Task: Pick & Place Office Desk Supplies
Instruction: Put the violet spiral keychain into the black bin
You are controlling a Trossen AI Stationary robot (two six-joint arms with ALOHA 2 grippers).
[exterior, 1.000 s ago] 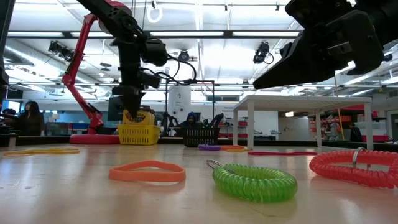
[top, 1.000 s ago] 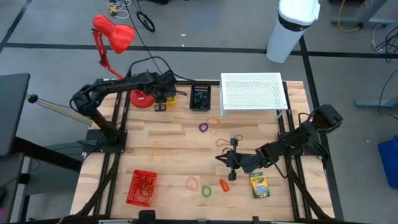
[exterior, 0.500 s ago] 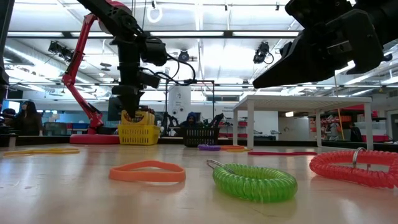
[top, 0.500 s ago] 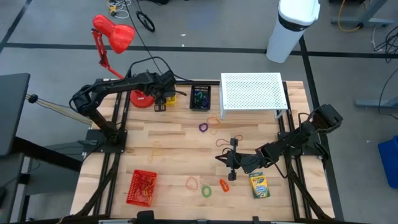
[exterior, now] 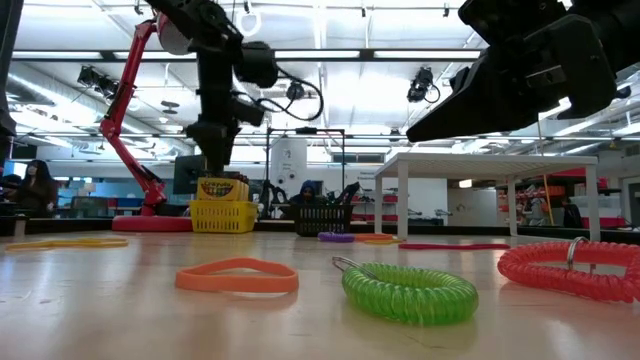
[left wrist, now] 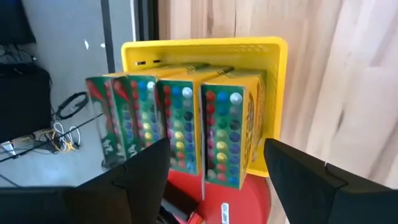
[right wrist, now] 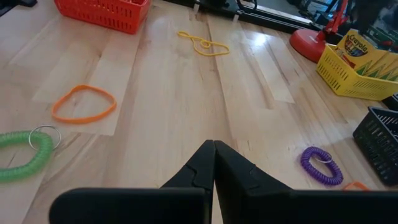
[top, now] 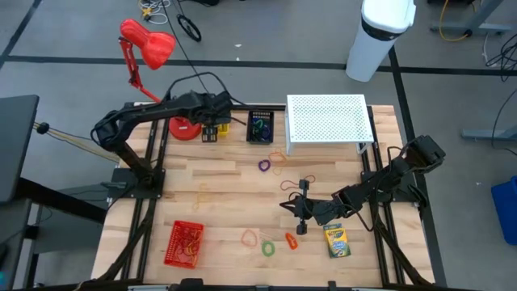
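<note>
Wooden table [top: 234,174] is carrying scattered loops; the left claw [top: 212,124] is hovering spread open over the yellow basket [left wrist: 273,81] at the far edge, crayon boxes [left wrist: 180,124] standing inside. Near the table's middle, the right claw [top: 300,216] is waiting pinched closed beside another crayon box [top: 336,240].

From above, the left hand [top: 212,124] covers most of the yellow basket [top: 220,127], so the crayon boxes [left wrist: 180,127] inside cannot be counted there. The black basket [top: 260,127] holds items too small to identify. The red coil [exterior: 575,268] is cut off by the low view's edge.
</note>
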